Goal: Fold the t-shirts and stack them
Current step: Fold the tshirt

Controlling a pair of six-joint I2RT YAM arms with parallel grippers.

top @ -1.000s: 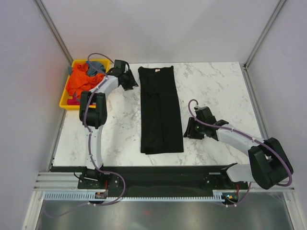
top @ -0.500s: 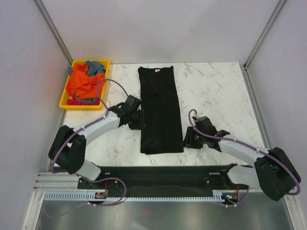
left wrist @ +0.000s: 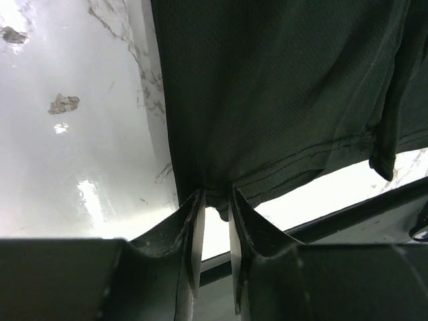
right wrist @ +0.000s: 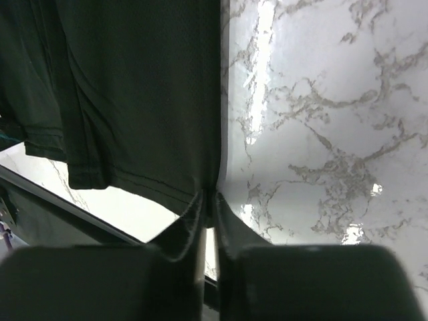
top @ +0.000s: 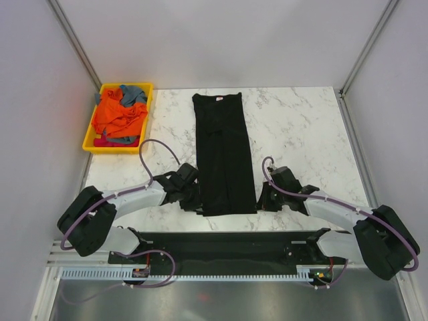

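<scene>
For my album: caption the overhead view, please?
The left gripper, still part open, is at the near left corner and the right gripper pinches the near right corner of a folded black cloth t-shirt on a marble table.

A large, plain black t-shirt [top: 223, 155] lies flat, folded lengthwise into a long narrow strip. It runs through the centre from 12 o'clock to 6 o'clock. The neck end, with a small reddish label, points to 12 o'clock, and the stitched hem lies at 6 o'clock, its layers slightly uneven. Soft creases run along its length. At 10 o'clock, a bright orange t-shirt [top: 119, 118] sits crumpled in a heap. A grey-blue t-shirt [top: 134, 92] is bunched against its far side.
</scene>
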